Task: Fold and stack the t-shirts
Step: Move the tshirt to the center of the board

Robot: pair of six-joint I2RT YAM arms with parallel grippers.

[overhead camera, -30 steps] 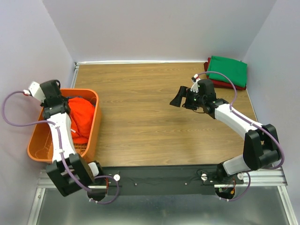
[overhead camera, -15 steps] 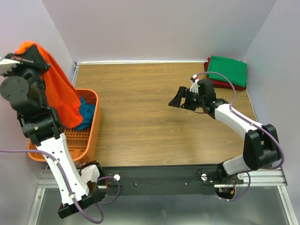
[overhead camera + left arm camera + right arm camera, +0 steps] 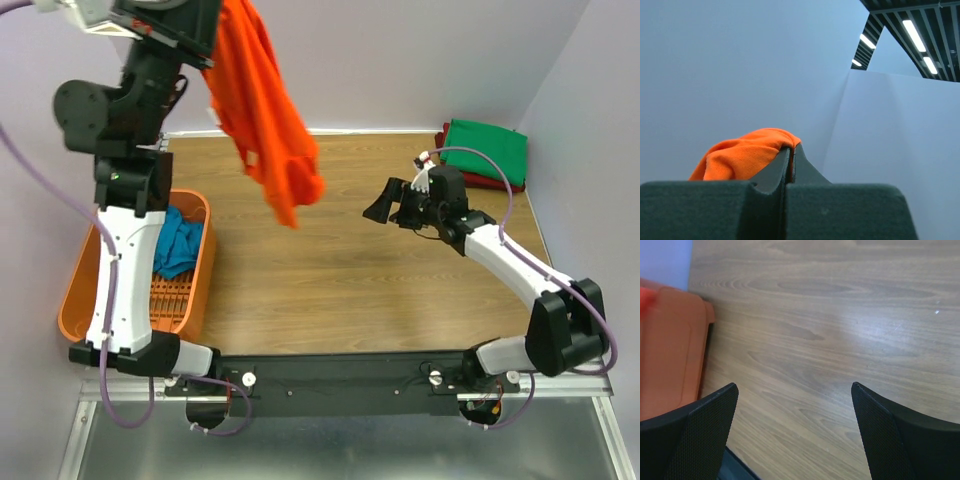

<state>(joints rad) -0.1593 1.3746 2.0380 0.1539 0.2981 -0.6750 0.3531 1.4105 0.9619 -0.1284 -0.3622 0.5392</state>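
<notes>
High above the table's left side, my left gripper is shut on the bright orange t-shirt, which hangs down from it in a loose drape. In the left wrist view the jaws are pressed together with a fold of the orange t-shirt pinched between them. A teal-blue t-shirt lies crumpled in the basket. At the back right a folded green t-shirt lies on a dark red one. My right gripper hovers open over the bare table, holding nothing.
The orange plastic basket stands at the table's left edge; its side also shows in the right wrist view. White walls close the table at the back and sides. The wooden tabletop lies between the arms.
My left arm has lifted the orange t-shirt out of the basket and swung it up and to the right, uncovering the teal-blue one. The right gripper has barely moved.
</notes>
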